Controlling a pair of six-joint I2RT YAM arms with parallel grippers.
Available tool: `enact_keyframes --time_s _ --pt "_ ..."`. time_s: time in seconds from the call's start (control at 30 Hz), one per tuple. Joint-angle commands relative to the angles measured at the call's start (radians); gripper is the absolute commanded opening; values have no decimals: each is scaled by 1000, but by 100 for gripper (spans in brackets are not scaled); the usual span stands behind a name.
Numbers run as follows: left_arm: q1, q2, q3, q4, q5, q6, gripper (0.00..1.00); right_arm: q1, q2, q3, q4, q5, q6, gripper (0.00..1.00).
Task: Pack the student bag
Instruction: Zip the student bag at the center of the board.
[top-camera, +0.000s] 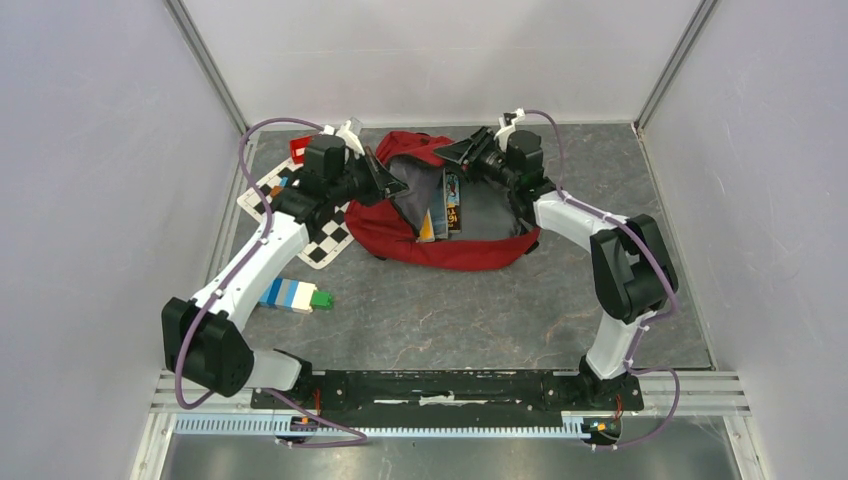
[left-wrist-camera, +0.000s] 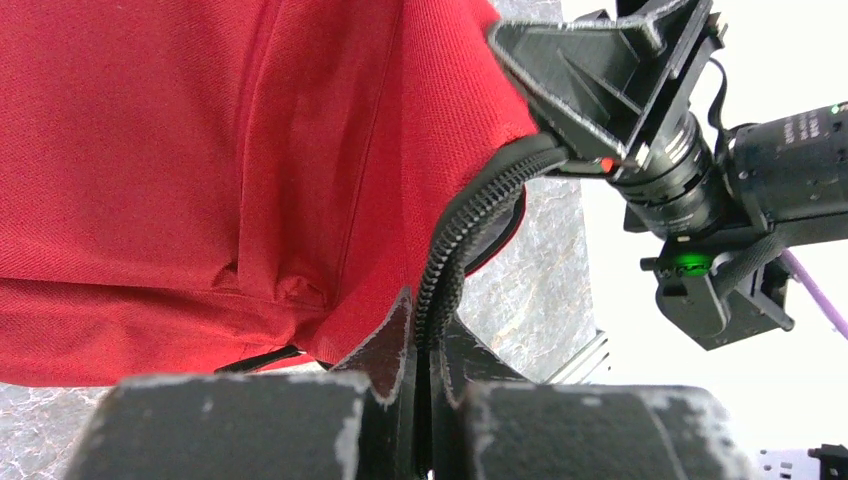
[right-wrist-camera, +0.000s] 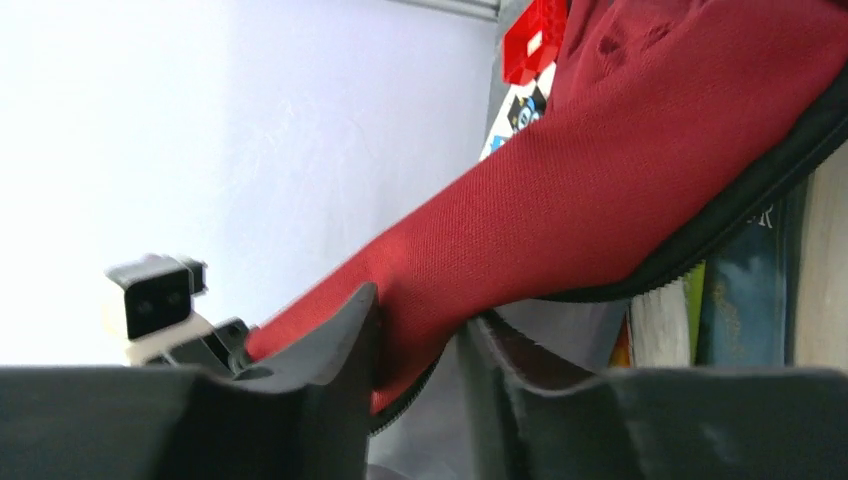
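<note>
The student bag, dark red with books inside, gapes, its zipper rim clenched by left claw, right claw still closing on it.

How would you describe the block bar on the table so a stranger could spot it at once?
Start at the student bag, then look toward the near left, past the checkered board. Beside the left arm lies the block bar, alone on the grey table. Its blue, white and green stripes set it apart.

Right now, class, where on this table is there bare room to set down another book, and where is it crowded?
Free: the marble tabletop between the student bag and the arm bases, and right of the right arm. Crowded: the far-left corner, with the checkered board, red box, and block stack.
</note>
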Motion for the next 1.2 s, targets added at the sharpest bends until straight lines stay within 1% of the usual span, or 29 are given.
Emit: enact_keyframes --time_s 0.0,0.03,0.07,0.23,0.3,0.43,0.5,0.57,0.6,0.63,0.73,0.77,0.83,0.87,0.93,1.0,1.03,1.1,1.17 --pt "-47 -5 17 -2 -22 95 2 -24 0 55 13 7 -18 29" --pt "-67 15 32 -11 -36 115 2 -30 -8 53 -3 7 -34 24" --pt "-85 32 49 -25 -51 135 2 -38 -22 53 -33 10 -57 23" --pt "-208 144 134 -54 -122 255 2 -102 -95 50 -217 59 -256 23" --pt "-254 209 165 -54 -129 286 2 -132 -111 55 -290 82 -369 23" --pt "-319 364 275 -79 -76 326 3 -177 -78 123 -464 82 -579 22" --pt "-353 440 351 -113 -54 370 6 -196 -60 150 -534 88 -672 22" --pt "-384 501 411 -145 -36 401 10 -224 -50 160 -561 87 -719 22" --pt "-398 527 433 -156 -24 414 16 -240 -47 160 -564 77 -733 22" --pt "-409 543 452 -161 -14 423 24 -252 -45 161 -565 69 -750 24" --pt "-428 560 471 -165 9 427 60 -296 -30 194 -613 65 -833 33" --pt "-431 553 469 -166 7 428 71 -310 -23 217 -653 83 -867 36" --pt "-433 520 451 -167 -21 422 93 -333 -19 249 -725 136 -936 49" --pt "-433 491 434 -169 -39 420 99 -341 -24 256 -760 168 -972 55" --pt "-432 425 396 -166 -84 413 100 -356 -46 258 -806 238 -1033 68" --pt "-430 349 351 -173 -133 400 100 -360 -81 258 -841 272 -1113 76" --pt "-425 318 334 -180 -163 387 100 -358 -96 257 -851 268 -1146 77" --pt "-404 256 295 -219 -227 346 100 -357 -135 243 -859 213 -1206 79" --pt "-356 211 247 -252 -267 288 100 -348 -165 221 -866 105 -1245 79"
